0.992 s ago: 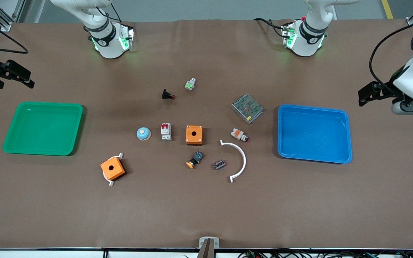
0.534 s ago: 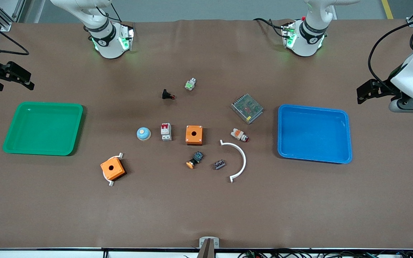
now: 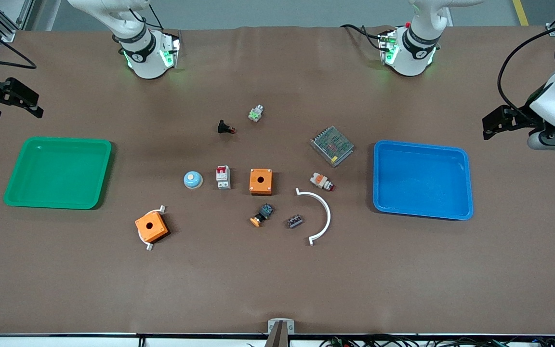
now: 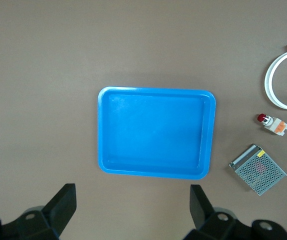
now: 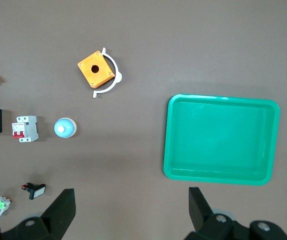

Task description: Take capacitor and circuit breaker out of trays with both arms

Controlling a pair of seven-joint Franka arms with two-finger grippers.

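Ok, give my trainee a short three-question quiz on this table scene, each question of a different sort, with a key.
1. True or false: the small white-grey breaker with red band lies in the green plastic tray.
2. Multiple choice: the tiny dark oblong capacitor lies beside A) the white curved plastic strip, B) the green plastic tray, C) the blue plastic tray.
3. Fill in: both the left pincer and the right pincer are ___.

Key: 1 false; 2 A; 3 open.

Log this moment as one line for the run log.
left pincer: open, over table by blue tray | right pincer: open, near green tray | capacitor, breaker: on table, untouched
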